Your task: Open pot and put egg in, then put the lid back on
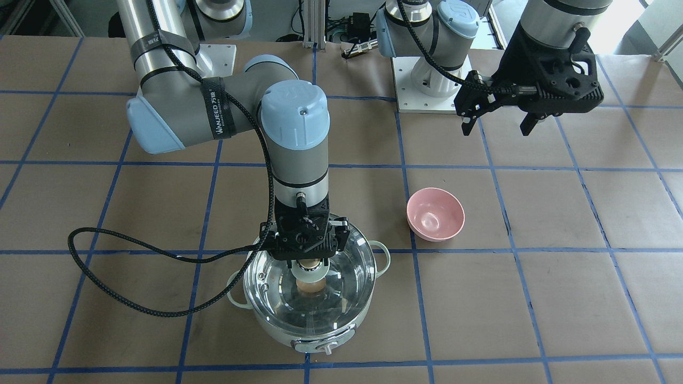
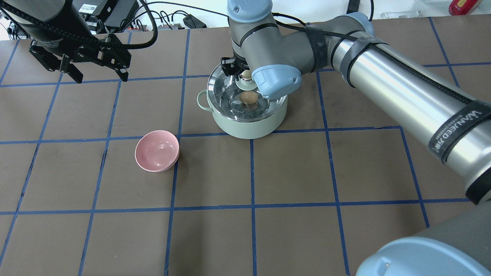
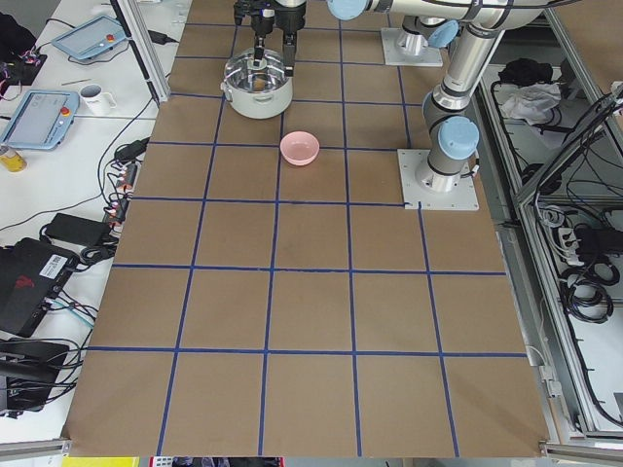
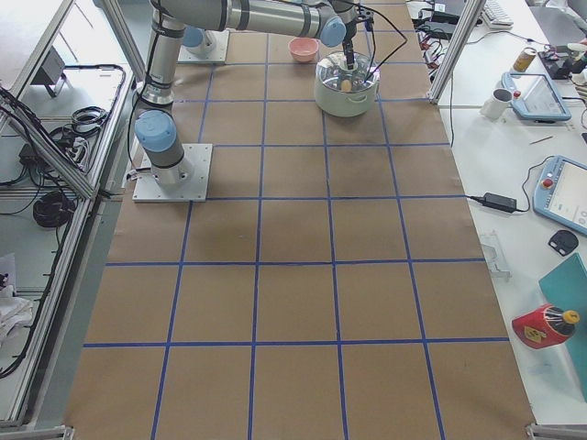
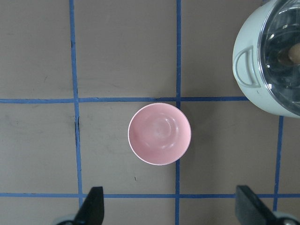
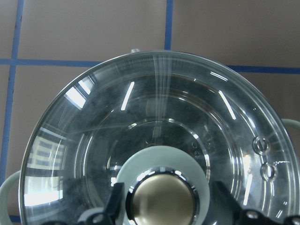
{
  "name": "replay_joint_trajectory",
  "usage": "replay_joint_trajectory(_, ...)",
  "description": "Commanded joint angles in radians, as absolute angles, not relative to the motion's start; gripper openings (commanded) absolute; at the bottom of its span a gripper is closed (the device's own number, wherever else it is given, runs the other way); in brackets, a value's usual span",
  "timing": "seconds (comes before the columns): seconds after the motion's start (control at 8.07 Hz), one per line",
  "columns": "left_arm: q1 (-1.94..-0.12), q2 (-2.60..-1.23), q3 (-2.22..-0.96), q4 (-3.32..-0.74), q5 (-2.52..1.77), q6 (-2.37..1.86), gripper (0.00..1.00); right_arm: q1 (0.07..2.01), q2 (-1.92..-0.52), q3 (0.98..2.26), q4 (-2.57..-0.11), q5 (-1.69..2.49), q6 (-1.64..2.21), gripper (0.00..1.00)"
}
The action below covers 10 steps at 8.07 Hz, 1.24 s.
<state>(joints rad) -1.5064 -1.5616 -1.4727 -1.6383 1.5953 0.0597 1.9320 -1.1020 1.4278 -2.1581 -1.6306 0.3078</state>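
Note:
The mint-green pot [image 1: 320, 335] stands on the table with the glass lid [image 1: 349, 266] seated on it. The tan egg [image 1: 309, 287] lies inside and shows through the glass; it also shows in the overhead view [image 2: 248, 98]. My right gripper [image 1: 309, 263] hangs straight over the lid. Its fingers straddle the gold-beige knob [image 6: 162, 201], with a small gap on each side in the right wrist view, so it is open. My left gripper [image 1: 497, 127] is open and empty, raised well away from the pot [image 2: 245, 128].
An empty pink bowl [image 1: 435, 213] stands between the pot and my left arm's side; it lies right under the left wrist camera [image 5: 159, 133]. A black cable on my right arm loops in the air beside the pot [image 1: 106, 256]. Blue tape lines grid the brown table.

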Motion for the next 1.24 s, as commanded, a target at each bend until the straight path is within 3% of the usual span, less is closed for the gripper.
replay_joint_trajectory(0.0, -1.506, -1.563, -1.473, -1.638, 1.595, 0.060, 1.00, 1.914, -1.140, 1.427, -2.148, -1.631, 0.307, 1.00)
replay_joint_trajectory(0.62, -1.506, -1.562, -1.474, -1.638, 1.595, 0.055, 1.00, 1.789, -1.385, 1.437, -1.748, -1.634, 0.302, 1.00)
replay_joint_trajectory(1.12, -1.508, -1.563, -1.474, -1.638, 1.594, 0.049, 1.00, 1.680, -1.500, 1.439, -1.547, -1.632, 0.201, 1.00)
